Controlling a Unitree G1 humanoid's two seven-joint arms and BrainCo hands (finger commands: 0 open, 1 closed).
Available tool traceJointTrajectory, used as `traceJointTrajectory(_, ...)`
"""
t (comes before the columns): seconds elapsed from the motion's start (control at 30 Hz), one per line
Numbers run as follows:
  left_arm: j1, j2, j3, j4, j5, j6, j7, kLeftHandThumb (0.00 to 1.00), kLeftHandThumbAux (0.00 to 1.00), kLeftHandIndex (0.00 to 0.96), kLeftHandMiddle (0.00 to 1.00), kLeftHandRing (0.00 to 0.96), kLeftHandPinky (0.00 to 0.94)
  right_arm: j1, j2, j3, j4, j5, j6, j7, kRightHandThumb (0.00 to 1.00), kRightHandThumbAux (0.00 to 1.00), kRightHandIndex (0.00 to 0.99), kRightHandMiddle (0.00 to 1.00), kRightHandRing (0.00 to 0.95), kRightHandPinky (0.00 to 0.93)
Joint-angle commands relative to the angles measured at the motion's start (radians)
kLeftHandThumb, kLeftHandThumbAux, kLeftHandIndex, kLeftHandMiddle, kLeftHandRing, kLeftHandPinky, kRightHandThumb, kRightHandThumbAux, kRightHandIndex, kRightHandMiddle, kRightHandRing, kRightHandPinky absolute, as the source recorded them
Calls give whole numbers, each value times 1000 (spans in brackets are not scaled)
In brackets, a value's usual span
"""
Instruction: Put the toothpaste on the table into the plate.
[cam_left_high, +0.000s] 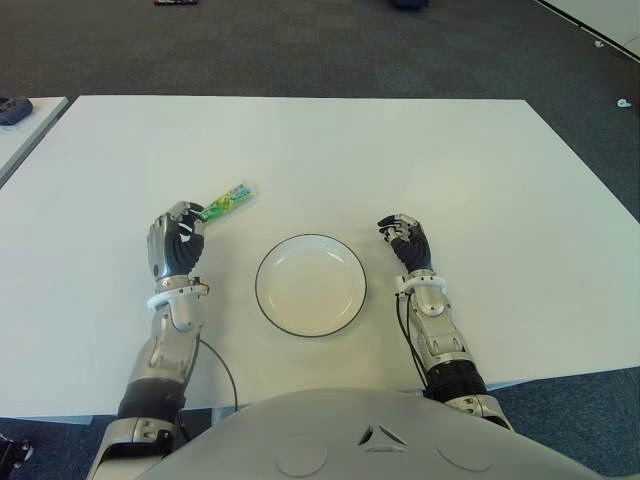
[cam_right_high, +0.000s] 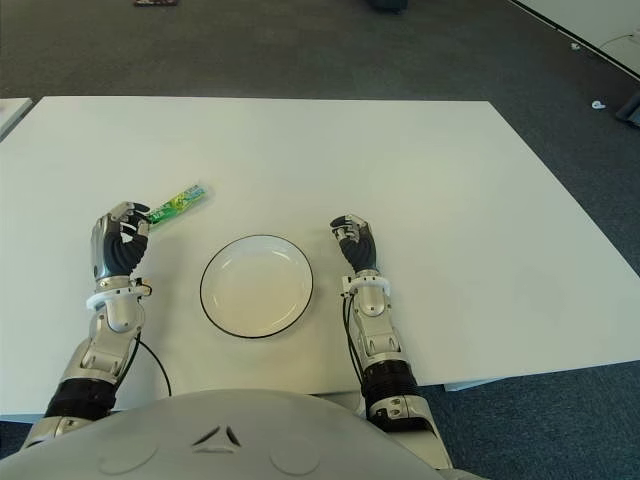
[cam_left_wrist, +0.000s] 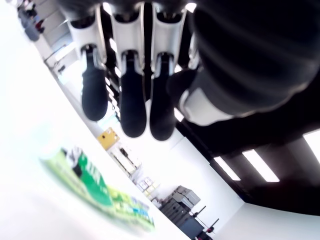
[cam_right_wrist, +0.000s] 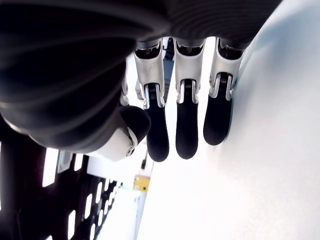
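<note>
The left robot hand (cam_left_high: 176, 245) shows over the white worktop (cam_left_high: 400, 150), its fingers (cam_left_wrist: 132, 107) curled downward with nothing between them. The toothpaste (cam_left_high: 226, 201), a green tube, lies flat on the worktop just beyond this robot hand's fingertips and a little toward the robot's right; in the eye views its near end shows right at the fingertips, and whether they touch it I cannot tell. In the left wrist view the tube lies on the surface below the curled fingers, apart from them. The plate (cam_left_high: 271, 302), white with a dark rim and nothing in it, sits on the worktop to the right of the left robot hand and slightly nearer the robot's body, between the two hands. The right robot hand (cam_left_high: 405, 243) shows just beside the plate on its right side, its fingers (cam_right_wrist: 186, 125) also bent and holding nothing, with bare worktop beneath them.
</note>
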Motion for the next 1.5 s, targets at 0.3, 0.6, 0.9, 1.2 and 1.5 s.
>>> traceJointTrajectory(0.3, -101, 113, -24, 44, 62, 92, -13, 617, 463, 160, 178, 179, 217, 19, 4, 5, 11, -5, 18, -3, 714, 731, 418, 421, 396, 395)
traceJointTrajectory(0.6, -158, 179, -80, 58, 94, 181, -100, 625, 314, 18, 21, 21, 76, 23, 7, 7, 7, -6, 25, -9, 714, 732, 418, 421, 395, 394)
traceJointTrajectory(0.9, -228, 255, -167, 113, 114, 293, -309, 573, 184, 0, 0, 0, 22, 26, 8, 8, -1, -11, 36, -15, 714, 732, 418, 420, 396, 399)
traceJointTrajectory(1.2, -296, 316, -245, 211, 129, 275, -382, 518, 150, 0, 0, 0, 1, 33, 11, 9, -16, -10, 42, -16, 714, 732, 418, 421, 395, 397)
traceJointTrajectory(1.5, -358, 366, -328, 286, 149, 264, -472, 503, 160, 0, 0, 0, 0, 36, 12, 6, -24, -7, 46, -17, 714, 732, 418, 425, 399, 399)
